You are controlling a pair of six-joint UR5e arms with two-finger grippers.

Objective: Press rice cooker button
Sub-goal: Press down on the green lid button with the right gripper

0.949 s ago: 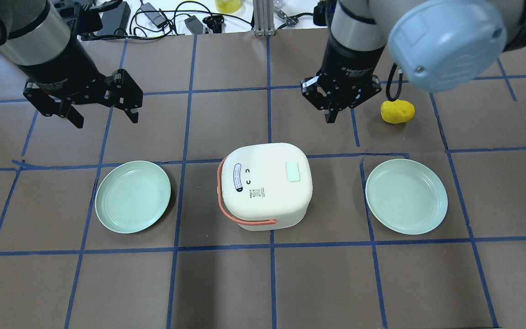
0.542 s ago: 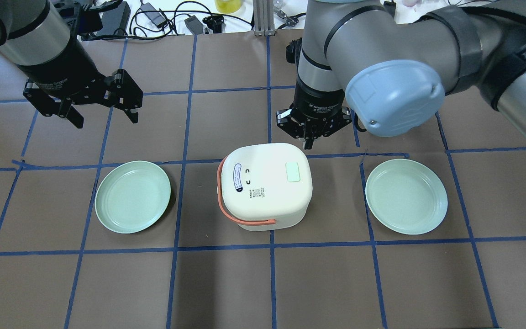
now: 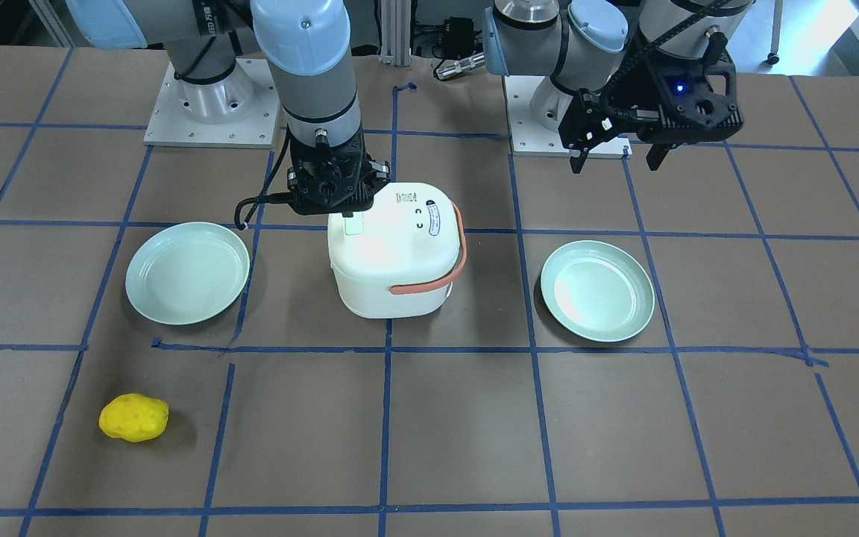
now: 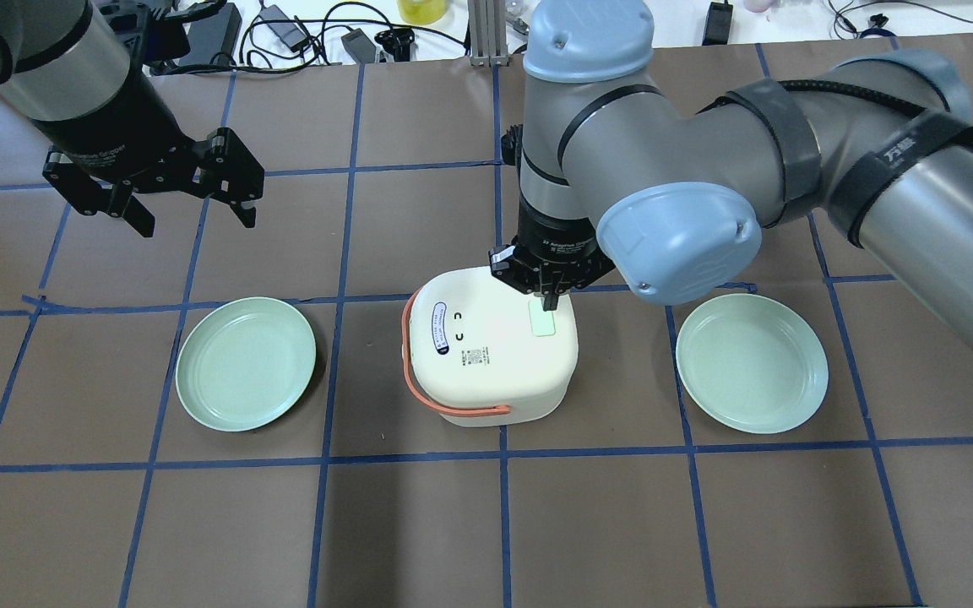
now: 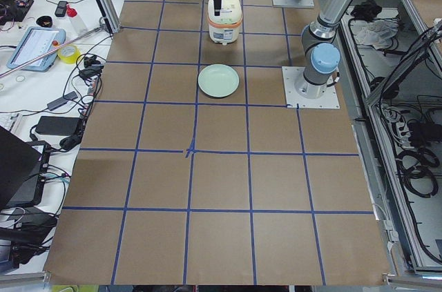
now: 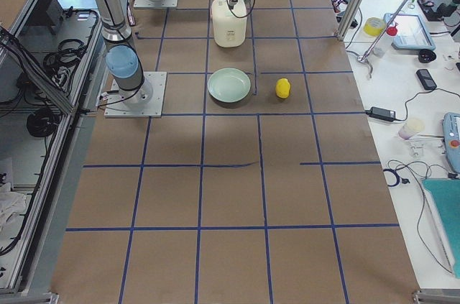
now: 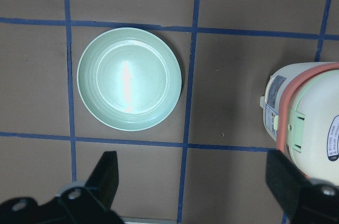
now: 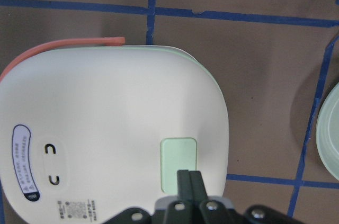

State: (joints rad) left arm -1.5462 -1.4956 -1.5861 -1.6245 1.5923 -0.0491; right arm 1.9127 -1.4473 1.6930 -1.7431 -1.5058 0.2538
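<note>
The white rice cooker (image 4: 486,363) with a salmon handle stands at the table's middle, lid closed. Its pale green button (image 4: 544,324) sits on the lid's right side. My right gripper (image 4: 551,302) is shut and empty, pointing straight down, with its tips at the button. The right wrist view shows the shut fingertips (image 8: 189,179) overlapping the button (image 8: 179,156). I cannot tell whether they touch it. My left gripper (image 4: 198,224) is open and empty, hovering over the table at the back left, far from the cooker.
Two pale green plates flank the cooker, one on the left (image 4: 246,363) and one on the right (image 4: 751,363). A yellow lumpy object (image 3: 133,418) lies beyond the right plate, hidden by my right arm in the overhead view. Cables lie along the far table edge (image 4: 301,34).
My right arm has swung from the back of the table toward the cooker, bringing the shut gripper over the lid button. The left arm has not moved.
</note>
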